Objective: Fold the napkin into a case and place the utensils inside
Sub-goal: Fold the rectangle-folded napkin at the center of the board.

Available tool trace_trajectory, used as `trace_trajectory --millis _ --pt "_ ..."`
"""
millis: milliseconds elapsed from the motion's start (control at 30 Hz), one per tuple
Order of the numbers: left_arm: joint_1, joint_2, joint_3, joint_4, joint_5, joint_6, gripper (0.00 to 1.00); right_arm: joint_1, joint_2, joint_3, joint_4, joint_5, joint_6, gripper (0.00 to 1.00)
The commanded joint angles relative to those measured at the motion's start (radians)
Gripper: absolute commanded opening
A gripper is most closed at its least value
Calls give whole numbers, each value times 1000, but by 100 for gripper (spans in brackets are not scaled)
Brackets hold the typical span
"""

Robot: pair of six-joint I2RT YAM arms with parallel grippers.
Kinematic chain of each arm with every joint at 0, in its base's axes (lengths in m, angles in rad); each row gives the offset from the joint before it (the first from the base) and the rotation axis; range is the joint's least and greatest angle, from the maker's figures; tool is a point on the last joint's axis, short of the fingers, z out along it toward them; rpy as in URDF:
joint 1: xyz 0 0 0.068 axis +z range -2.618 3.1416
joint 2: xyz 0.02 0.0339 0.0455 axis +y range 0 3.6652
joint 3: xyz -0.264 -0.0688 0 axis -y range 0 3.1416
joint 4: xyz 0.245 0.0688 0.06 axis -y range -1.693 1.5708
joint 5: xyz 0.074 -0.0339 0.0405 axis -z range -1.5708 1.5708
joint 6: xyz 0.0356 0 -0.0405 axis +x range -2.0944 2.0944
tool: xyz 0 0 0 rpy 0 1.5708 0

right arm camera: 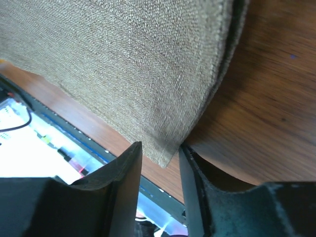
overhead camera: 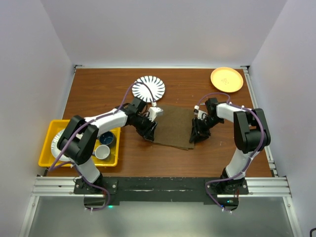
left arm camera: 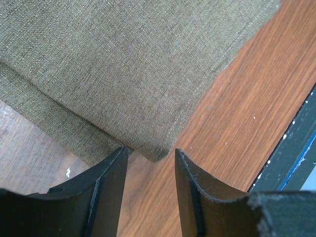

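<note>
The napkin (overhead camera: 173, 126) lies flat on the bench (overhead camera: 98, 94), just nearward of the striped plate (overhead camera: 149, 88). The left tool (left arm camera: 150, 154) and right tool (right arm camera: 160, 148) each straddle a corner farthest from that plate, jaws part-open and gripping nothing, likely so both corners lift together for a fold

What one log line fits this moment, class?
napkin: not yet a case | left gripper: open at corner | right gripper: open at corner
</note>
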Motion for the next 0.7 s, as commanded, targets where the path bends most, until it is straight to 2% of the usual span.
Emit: trace_trajectory --millis 0,33,67,133,267,533,667 --pt "-15 24 14 38 -6 -27 47 2 32 -26 50 -9 3 33" --pt "-15 29 14 43 -9 -28 46 4 35 -24 48 -14 3 29" --pt "-15 30 14 43 -9 -30 44 2 37 -21 48 -19 -2 21" --pt "-17 35 17 46 -13 -33 42 2 31 -16 42 -28 -5 16" --pt "-15 38 27 40 -9 -33 29 4 11 -13 36 -49 -9 2" --pt "-17 9 39 32 -9 -33 2 4 4 19 18 -98 -11 0" --pt "-14 -23 56 15 -20 -25 0 16 -22 27 25 -135 0 0"
